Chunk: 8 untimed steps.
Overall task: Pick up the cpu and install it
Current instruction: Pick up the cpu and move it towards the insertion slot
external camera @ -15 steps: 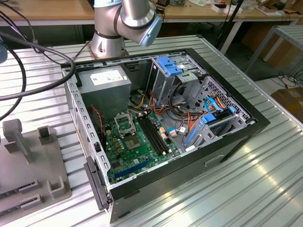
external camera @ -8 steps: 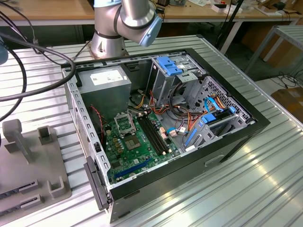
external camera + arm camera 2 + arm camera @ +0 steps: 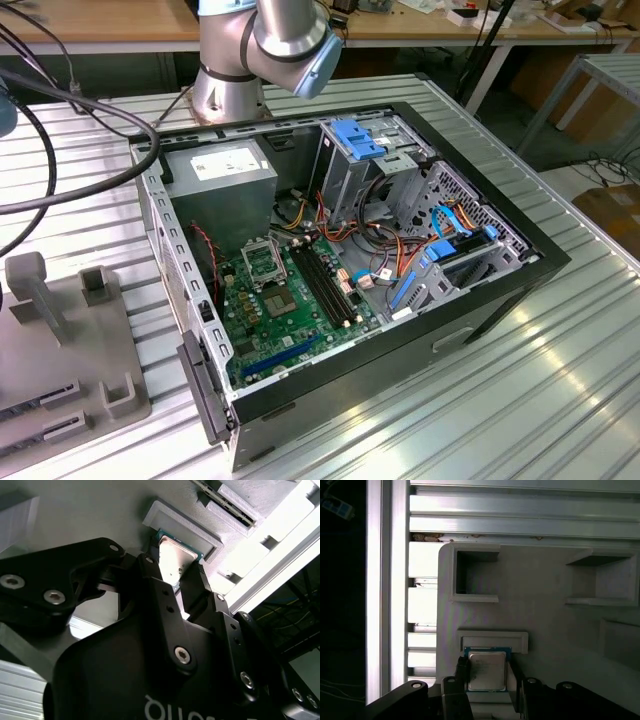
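Note:
In both wrist views the cpu (image 3: 487, 672) (image 3: 176, 559), a small square chip with a silver top and green edges, lies flat on a grey fixture plate (image 3: 545, 605), against a low raised stop (image 3: 492, 639). My gripper (image 3: 487, 676) (image 3: 175, 570) is right over it. Its two black fingers (image 3: 152, 567) press on opposite edges of the chip, shut on it. In the exterior view the open computer case (image 3: 480, 300) lies on the table, and the metal-framed socket (image 3: 262, 262) sits on the green motherboard (image 3: 300, 320).
The grey fixture plate (image 3: 60, 380) with upright pegs stands at the exterior view's left. Inside the case are a grey power-supply box (image 3: 220, 175), black memory slots (image 3: 325, 285), cables and blue drive brackets (image 3: 355, 138). The arm's base (image 3: 230, 80) stands behind the case.

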Available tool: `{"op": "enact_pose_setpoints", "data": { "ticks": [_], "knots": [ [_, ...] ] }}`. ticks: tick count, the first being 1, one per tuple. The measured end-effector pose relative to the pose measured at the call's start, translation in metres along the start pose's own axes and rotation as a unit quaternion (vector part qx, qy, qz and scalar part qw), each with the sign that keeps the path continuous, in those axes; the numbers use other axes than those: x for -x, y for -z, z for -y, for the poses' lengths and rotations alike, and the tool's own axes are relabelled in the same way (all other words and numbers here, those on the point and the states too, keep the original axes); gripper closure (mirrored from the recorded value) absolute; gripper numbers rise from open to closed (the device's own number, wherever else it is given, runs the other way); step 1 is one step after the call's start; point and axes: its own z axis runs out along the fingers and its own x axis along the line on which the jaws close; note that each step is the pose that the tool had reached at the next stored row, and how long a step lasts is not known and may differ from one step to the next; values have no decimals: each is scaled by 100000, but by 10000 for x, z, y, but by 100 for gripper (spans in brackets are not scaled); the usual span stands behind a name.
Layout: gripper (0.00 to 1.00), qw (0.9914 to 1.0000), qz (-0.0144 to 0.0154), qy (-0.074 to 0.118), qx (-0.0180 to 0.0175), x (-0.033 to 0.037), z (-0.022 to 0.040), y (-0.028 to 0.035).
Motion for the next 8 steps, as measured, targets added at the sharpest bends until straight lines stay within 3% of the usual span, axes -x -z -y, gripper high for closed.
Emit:
{"op": "enact_pose_setpoints", "data": {
  "ticks": [8],
  "knots": [
    [59,100000,-4,-2,-3,0,0,-1]
  ]
}}
